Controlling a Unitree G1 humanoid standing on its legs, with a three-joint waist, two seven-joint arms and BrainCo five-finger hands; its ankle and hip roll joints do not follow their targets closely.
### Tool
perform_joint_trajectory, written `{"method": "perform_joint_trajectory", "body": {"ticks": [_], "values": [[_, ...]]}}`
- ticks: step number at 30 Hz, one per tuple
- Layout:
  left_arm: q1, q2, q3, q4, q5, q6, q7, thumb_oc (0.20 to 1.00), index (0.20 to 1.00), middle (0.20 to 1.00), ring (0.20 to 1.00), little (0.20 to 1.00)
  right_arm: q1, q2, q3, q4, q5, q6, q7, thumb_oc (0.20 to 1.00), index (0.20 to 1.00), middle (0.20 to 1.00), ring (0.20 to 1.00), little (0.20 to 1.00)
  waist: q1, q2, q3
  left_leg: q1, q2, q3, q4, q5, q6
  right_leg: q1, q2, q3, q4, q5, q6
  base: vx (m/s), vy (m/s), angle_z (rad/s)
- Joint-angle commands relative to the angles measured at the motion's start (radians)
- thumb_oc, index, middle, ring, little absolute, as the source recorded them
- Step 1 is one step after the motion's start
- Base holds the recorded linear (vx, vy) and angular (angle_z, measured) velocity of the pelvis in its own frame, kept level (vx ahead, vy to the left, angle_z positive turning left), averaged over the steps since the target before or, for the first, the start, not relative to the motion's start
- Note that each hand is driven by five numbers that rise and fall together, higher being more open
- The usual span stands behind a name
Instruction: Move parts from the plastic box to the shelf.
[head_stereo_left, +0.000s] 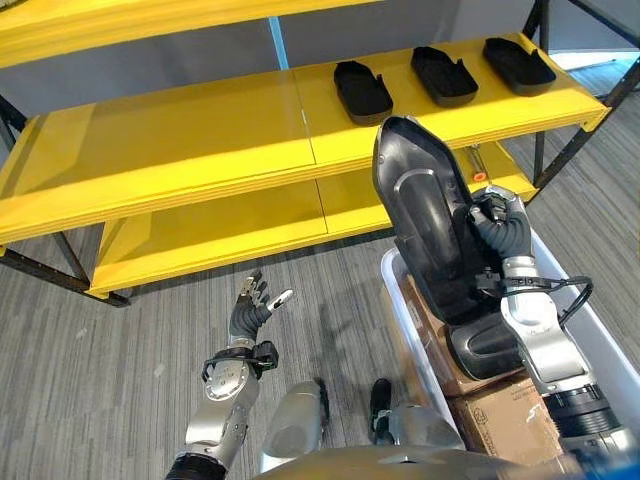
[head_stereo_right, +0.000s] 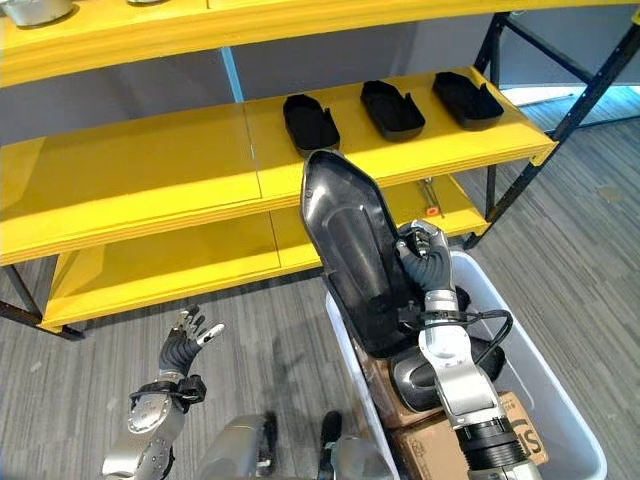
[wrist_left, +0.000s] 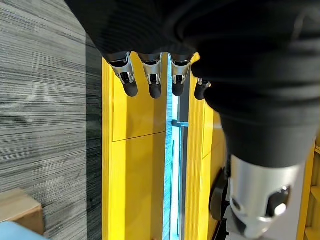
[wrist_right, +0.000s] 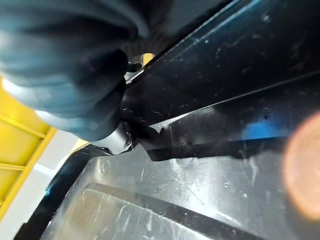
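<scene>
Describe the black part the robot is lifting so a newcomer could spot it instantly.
Find the white plastic box in front of the yellow shelf. Above it, the right hand holds a large black part upright. Unlike the three black parts lying flat on the shelf, it stands on end, off any surface.

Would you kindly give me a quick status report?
Right hand shut on black part, lifted over plastic box. Left hand open, idle. Three parts on shelf.

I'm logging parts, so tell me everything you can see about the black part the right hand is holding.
The part is a long, glossy black plastic shell with a raised rim, a recessed centre and a pointed top. It stands nearly upright, tilted slightly, its lower end over the plastic box, in front of the shelf. The right hand grips its right edge.
</scene>
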Motion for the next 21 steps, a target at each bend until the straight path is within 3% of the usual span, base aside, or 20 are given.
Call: {"method": "perform_joint_trajectory", "body": {"ticks": [1,3,5,8,10,16,21], "values": [[0.018,0.04,0.027,-0.084,0.004,-0.051,0.028,1.0,1.0,1.0,1.0,1.0,-0.041,-0.033,-0.031,-0.066,0.0,-0.068,-0.041,0.2,0.2,0.2,0.2,0.2,0.006,-0.012,-0.034,0.068,0.094,0.035,-0.195,0.242,-0.023,0.052,-0.022,0.07,0.047,-0.094,0.153,0.23,0.178,-0.04],[0.011,0.037,0.026,-0.067,0.005,-0.048,0.031,1.0,1.0,1.0,1.0,1.0,-0.029,-0.036,-0.036,-0.065,-0.005,-0.065,-0.041,0.2,0.2,0.2,0.2,0.2,0.004,0.004,-0.037,0.071,0.131,0.097,-0.218,0.265,-0.05,0.085,-0.026,0.07,0.054,-0.121,0.161,0.22,0.186,-0.07],[0.024,0.033,0.027,-0.068,-0.001,-0.048,0.028,1.0,1.0,1.0,1.0,1.0,-0.012,-0.031,-0.035,-0.077,-0.017,-0.06,-0.031,0.2,0.2,0.2,0.2,0.2,0.013,0.02,-0.054,0.1,0.141,0.096,-0.218,0.272,-0.059,0.116,-0.027,0.079,0.052,-0.134,0.17,0.35,0.306,-0.08],[0.018,0.041,0.023,-0.067,0.004,-0.047,0.023,1.0,1.0,1.0,1.0,1.0,0.016,-0.014,-0.05,-0.092,-0.025,-0.061,-0.027,0.2,0.2,0.2,0.2,0.2,0.016,0.022,-0.073,0.1,0.127,0.121,-0.214,0.27,-0.064,0.164,-0.063,0.076,0.033,-0.146,0.188,0.29,0.268,-0.21],[0.01,0.052,0.017,-0.067,0.004,-0.047,0.023,1.0,1.0,1.0,1.0,1.0,0.026,-0.004,-0.054,-0.094,-0.024,-0.059,-0.027,0.2,0.2,0.2,0.2,0.2,0.022,0.012,-0.073,0.087,0.102,0.129,-0.167,0.252,-0.056,0.189,-0.098,0.065,0.021,-0.141,0.203,0.25,0.269,0.14],[-0.015,0.099,0.009,-0.08,0.007,-0.051,0.027,1.0,1.0,1.0,1.0,1.0,0.035,0.019,-0.055,-0.108,-0.027,-0.054,-0.017,0.2,0.2,0.2,0.2,0.2,0.033,-0.036,-0.085,-0.044,0.012,0.147,0.092,0.1,0.007,0.195,-0.214,0.04,0.028,-0.102,0.261,0.19,0.264,0.22],[-0.03,0.123,0.013,-0.087,0.016,-0.044,0.036,1.0,1.0,1.0,1.0,1.0,0.031,0.035,-0.041,-0.101,-0.033,-0.045,-0.003,0.2,0.2,0.2,0.2,0.2,0.038,-0.05,-0.101,-0.069,-0.055,0.147,0.139,0.025,0.061,0.15,-0.266,0.046,0.111,-0.017,0.288,0.18,0.262,0.06]]}}
